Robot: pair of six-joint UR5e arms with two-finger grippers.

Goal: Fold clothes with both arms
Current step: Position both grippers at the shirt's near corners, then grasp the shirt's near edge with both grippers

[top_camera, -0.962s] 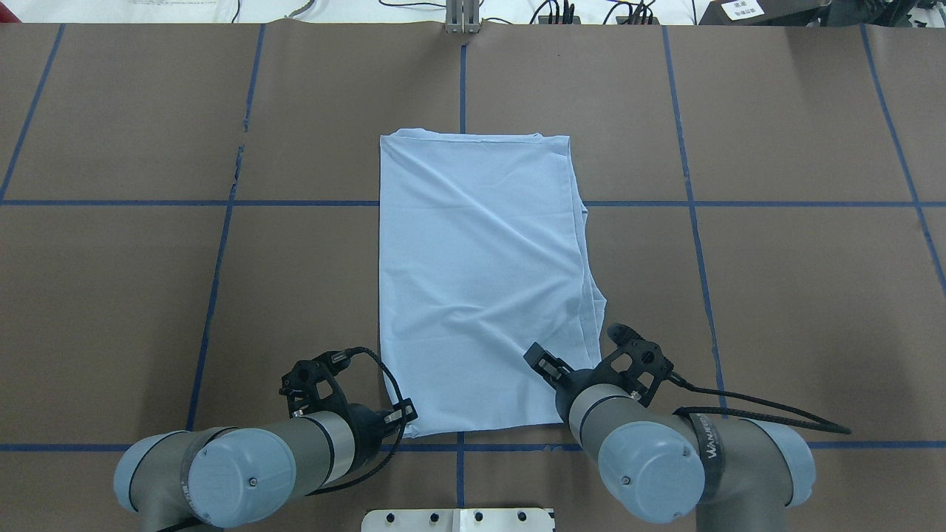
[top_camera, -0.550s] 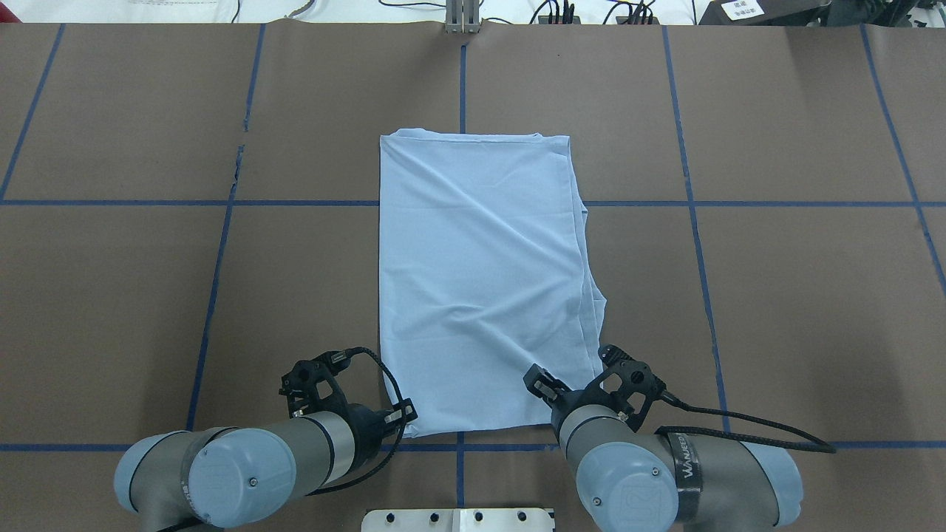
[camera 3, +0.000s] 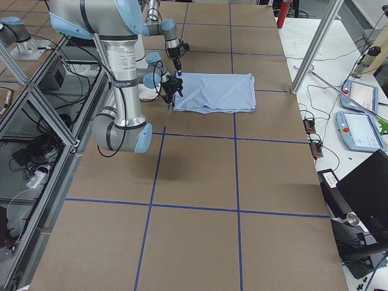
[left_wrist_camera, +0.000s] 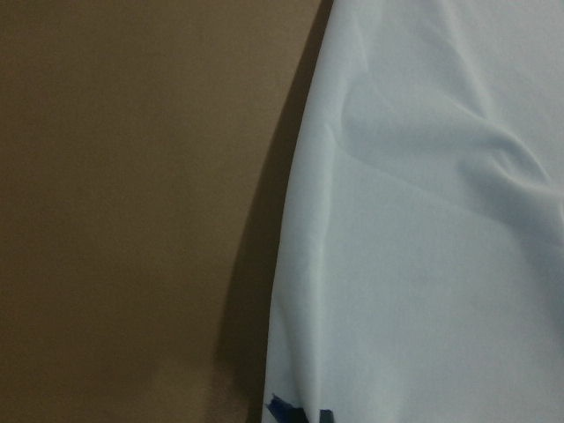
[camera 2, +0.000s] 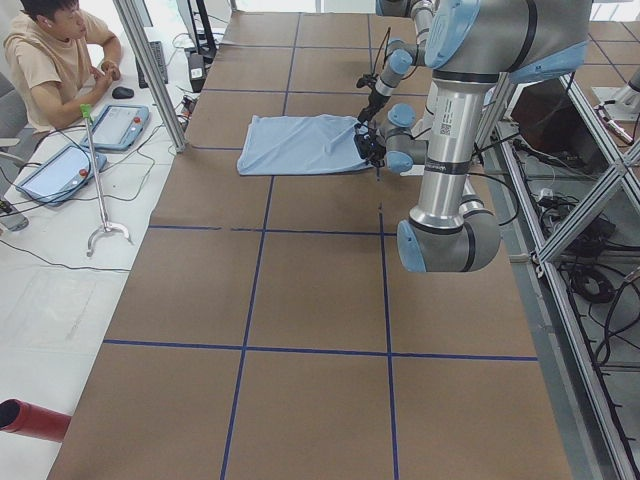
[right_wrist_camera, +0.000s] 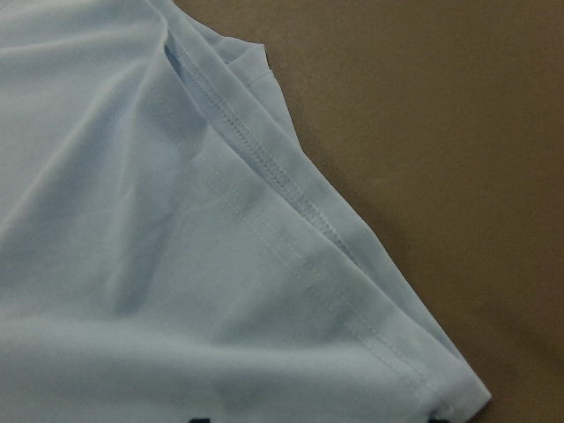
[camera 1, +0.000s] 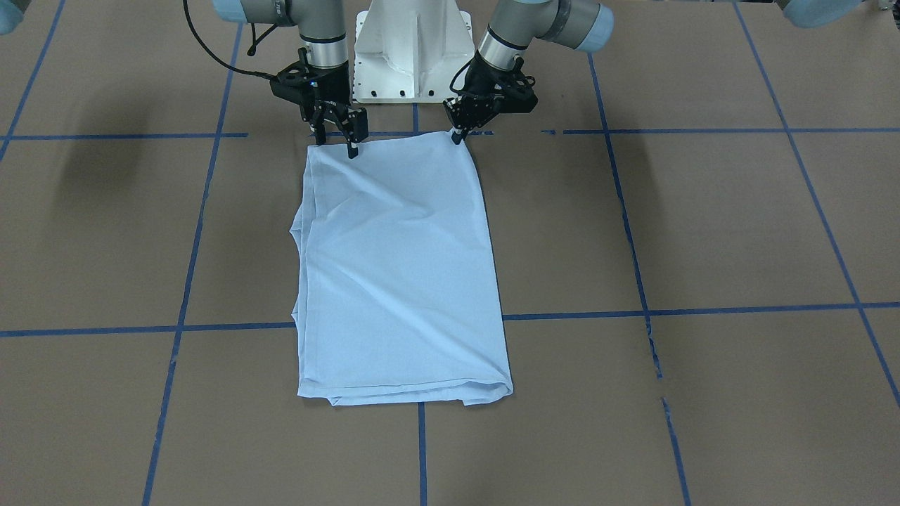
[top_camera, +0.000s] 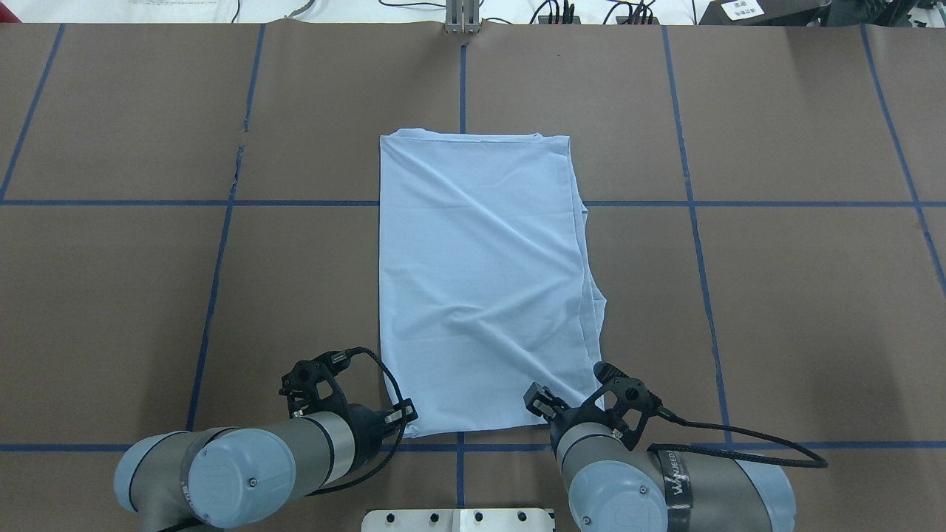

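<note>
In the overhead view the right arm's black two-finger gripper (camera 1: 336,139), jaws spread, has slid down-frame to the lower-right corner of the folded light blue thin-fabric T-shirt (top_camera: 480,281), which lies flat mid-frame on the brown table (top_camera: 798,310), while the left arm's black gripper (camera 1: 460,132) waits at the lower-left corner, its jaws shut, so a two-corner pinch looks next.

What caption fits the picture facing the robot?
Left gripper and right gripper poised at two corners of the folded blue T-shirt.

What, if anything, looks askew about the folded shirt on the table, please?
The light blue thin-fabric T-shirt is folded unevenly. Along its edge on the robot's right, hemmed lower layers stick out past the top layer, and diagonal creases cross its top.
</note>
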